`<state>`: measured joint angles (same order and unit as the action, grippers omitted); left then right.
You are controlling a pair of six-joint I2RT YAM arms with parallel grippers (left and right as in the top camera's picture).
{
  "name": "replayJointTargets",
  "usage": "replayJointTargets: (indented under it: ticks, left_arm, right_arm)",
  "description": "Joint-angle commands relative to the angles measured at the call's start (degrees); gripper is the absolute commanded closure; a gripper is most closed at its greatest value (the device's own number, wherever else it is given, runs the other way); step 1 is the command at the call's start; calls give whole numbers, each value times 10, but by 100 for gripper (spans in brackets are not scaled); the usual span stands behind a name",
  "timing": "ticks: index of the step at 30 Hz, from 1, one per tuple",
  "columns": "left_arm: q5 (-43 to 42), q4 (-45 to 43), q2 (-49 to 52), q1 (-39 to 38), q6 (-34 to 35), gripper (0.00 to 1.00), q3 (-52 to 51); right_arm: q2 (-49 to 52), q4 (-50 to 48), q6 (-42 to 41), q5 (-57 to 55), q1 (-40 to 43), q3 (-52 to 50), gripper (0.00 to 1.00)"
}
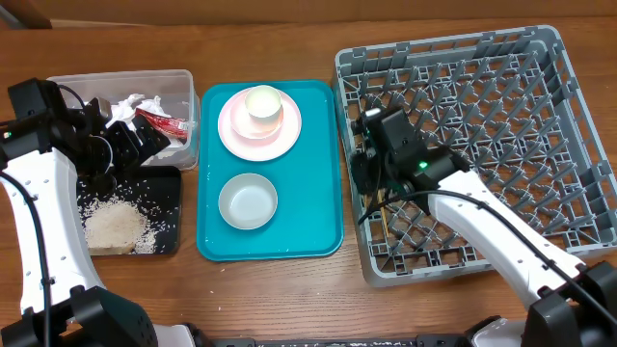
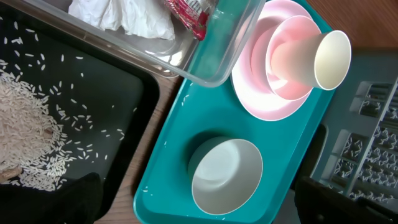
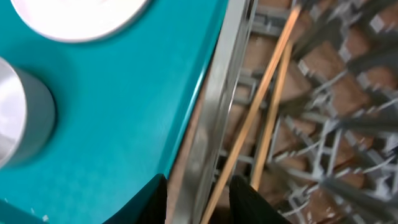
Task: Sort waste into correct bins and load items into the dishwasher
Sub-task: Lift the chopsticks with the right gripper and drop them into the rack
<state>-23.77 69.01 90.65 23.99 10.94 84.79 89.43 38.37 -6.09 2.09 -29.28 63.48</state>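
Observation:
Two wooden chopsticks (image 3: 273, 68) lie inside the grey dishwasher rack (image 1: 569, 116), along its left wall (image 1: 384, 207). My right gripper (image 3: 200, 186) hovers over that wall (image 1: 371, 173), open, its fingers straddling the rack's rim and one chopstick without clamping. My left gripper (image 1: 145, 145) hangs open and empty where the clear tub (image 1: 178, 87) meets the black tray (image 1: 169, 193). The tub holds white napkins (image 1: 130, 108) and a red packet (image 1: 162, 122). Rice (image 1: 116, 228) lies on the black tray. A pink plate (image 1: 236, 135) carries the pink bowl (image 2: 286, 62) and white cup (image 2: 333, 59).
The teal serving tray (image 1: 318, 173) sits between the bins and the rack, with the plate at its far end and the grey bowl (image 1: 248, 200) near its front. Upright pegs fill the rack. Bare wooden table shows along the front edge.

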Motion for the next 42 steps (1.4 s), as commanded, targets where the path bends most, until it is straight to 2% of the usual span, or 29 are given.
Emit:
replayJointTargets:
  ticks: [1, 5, 7, 8, 9, 16, 18, 20, 21, 24, 31, 36, 39, 41, 42]
  left_arm:
    - [4, -1, -11, -2, -7, 0, 12]
    - [4, -1, -11, -2, -7, 0, 12]
    - [4, -1, -11, -2, -7, 0, 12]
    - [4, -1, -11, -2, -7, 0, 12]
    - [4, -1, -11, -2, -7, 0, 12]
    - [4, -1, -11, -2, -7, 0, 12]
    - [4, -1, -11, -2, -7, 0, 12]
    - [4, -1, -11, -2, -7, 0, 12]
    - [4, -1, -11, -2, -7, 0, 12]
    - [4, -1, -11, -2, -7, 0, 12]
    - [4, -1, -11, -2, -7, 0, 12]
    - [4, -1, -11, -2, -7, 0, 12]
    - [4, -1, -11, -2, -7, 0, 12]
    - [4, -1, -11, -2, -7, 0, 12]
    - [4, -1, -11, -2, -7, 0, 12]
  right_arm:
    - [2, -7, -29, 32, 0, -15, 65]
    - [2, -9, -45, 32, 0, -22, 67]
    - [2, -13, -45, 32, 0, -24, 75]
    - [2, -14, -49, 32, 0, -24, 84]
    - [2, -14, -58, 32, 0, -24, 88]
    - [2, -14, -79, 49, -1, -30, 86]
    - [2, -15, -79, 49, -2, -35, 82]
    - [2, -15, -84, 49, -6, -36, 82]
    - [2, -18, -91, 49, -8, -36, 83]
    - [2, -37, -99, 49, -16, -35, 96]
    - [2, -106, -167, 49, -26, -35, 96]
    - [2, -109, -167, 49, -26, -35, 94]
    - [2, -111, -165, 36, -26, -29, 83]
    - [-1, -104, -162, 25, -23, -10, 71]
    - [-4, -97, -162, 25, -22, 2, 68]
